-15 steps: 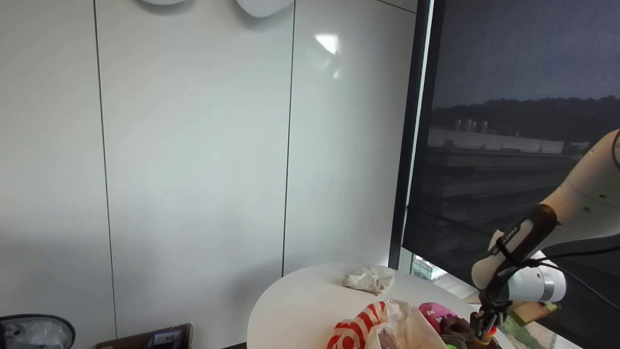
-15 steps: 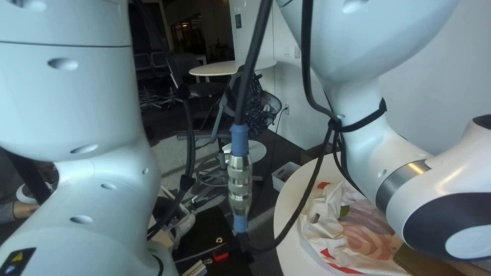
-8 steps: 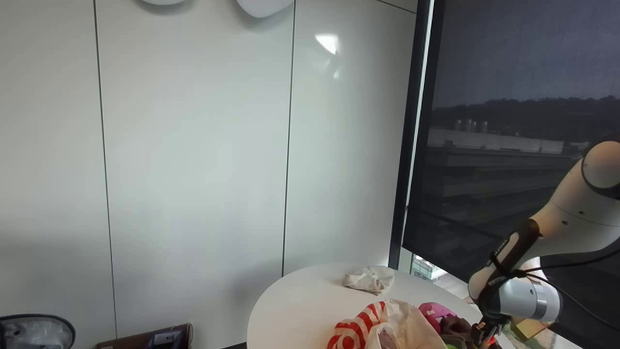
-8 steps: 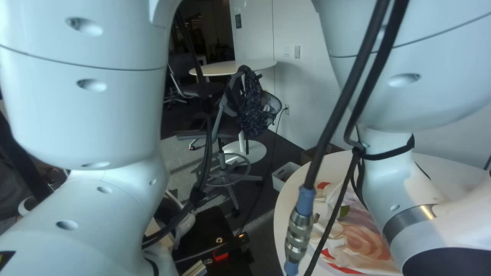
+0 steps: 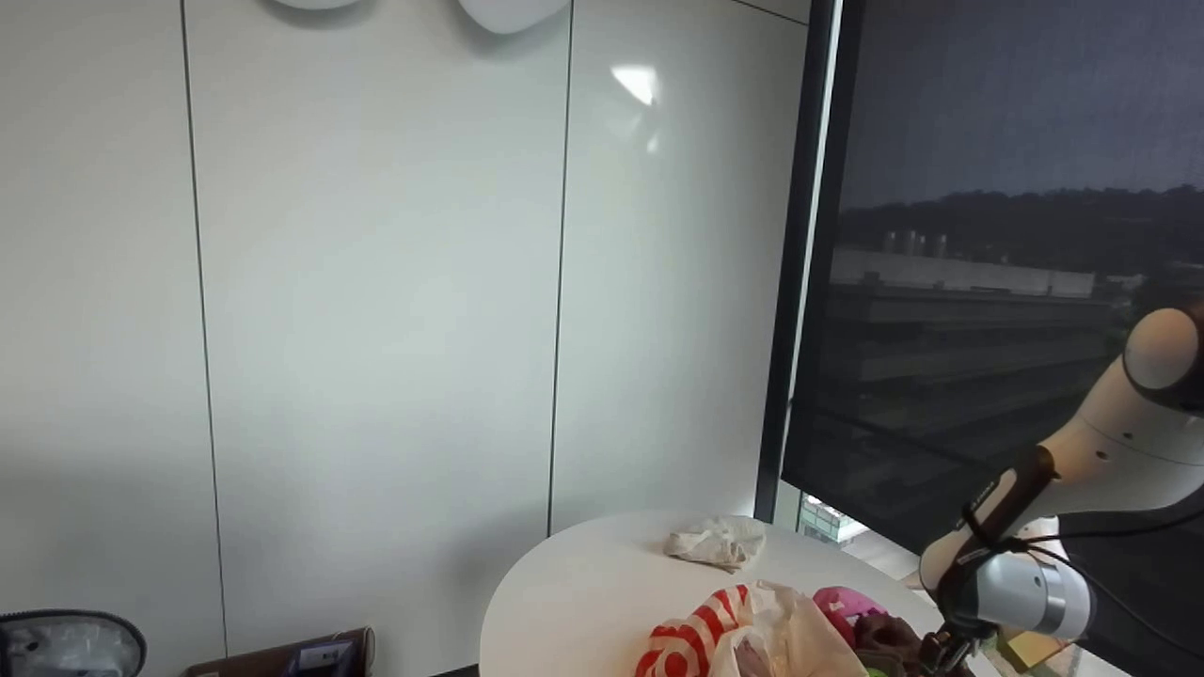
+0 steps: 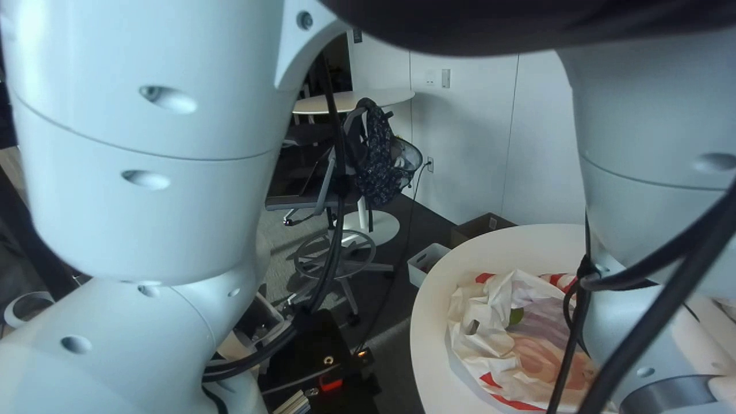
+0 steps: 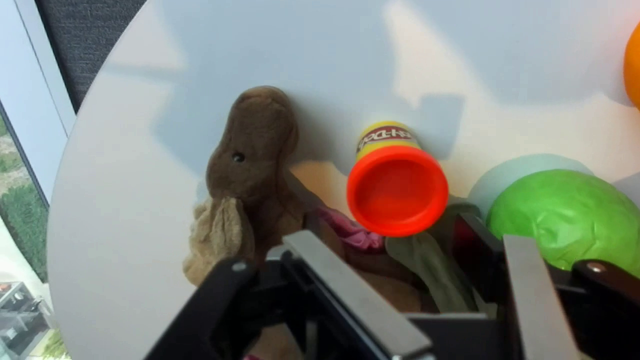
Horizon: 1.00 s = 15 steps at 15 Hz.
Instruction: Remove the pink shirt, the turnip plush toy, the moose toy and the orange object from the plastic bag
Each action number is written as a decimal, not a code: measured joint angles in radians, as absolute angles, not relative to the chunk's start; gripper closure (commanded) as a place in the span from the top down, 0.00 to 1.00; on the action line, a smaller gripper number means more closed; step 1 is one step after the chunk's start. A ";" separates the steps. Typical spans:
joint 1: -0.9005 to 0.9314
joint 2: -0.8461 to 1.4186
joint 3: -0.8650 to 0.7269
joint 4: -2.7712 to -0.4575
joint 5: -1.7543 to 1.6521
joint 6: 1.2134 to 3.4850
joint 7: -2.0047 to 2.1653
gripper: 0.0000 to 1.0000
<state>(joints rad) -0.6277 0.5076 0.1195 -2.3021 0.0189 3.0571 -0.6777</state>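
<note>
a wall (image 5: 386,329) is faced in an exterior view, the tabletop (image 5: 574,588) low; in an exterior view, a backpack (image 6: 375,164) is faced past the very near arm (image 6: 167,224). the wrist view is aimed down past the hand (image 7: 407,241); the tabletop is shared by all.

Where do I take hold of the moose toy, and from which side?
I'd take the moose toy across its snout, from above: it is narrow, with table showing on both sides. Its length runs roughly up the wrist view and the open end effector spans sideways, so little turning seems needed. Mind the Play-Doh tub to its right there.
</note>
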 measured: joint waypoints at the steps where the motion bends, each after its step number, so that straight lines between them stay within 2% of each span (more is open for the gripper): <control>1: -0.650 0.509 0.135 -2.296 0.017 3.057 -0.678 1.00; 8: -0.808 0.451 0.288 -2.300 0.021 3.008 -0.677 1.00; 15: -0.828 0.234 0.392 -2.400 0.233 2.719 -0.813 1.00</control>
<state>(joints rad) -0.8275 0.2344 0.3919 -2.4003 0.2333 2.7186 -0.8132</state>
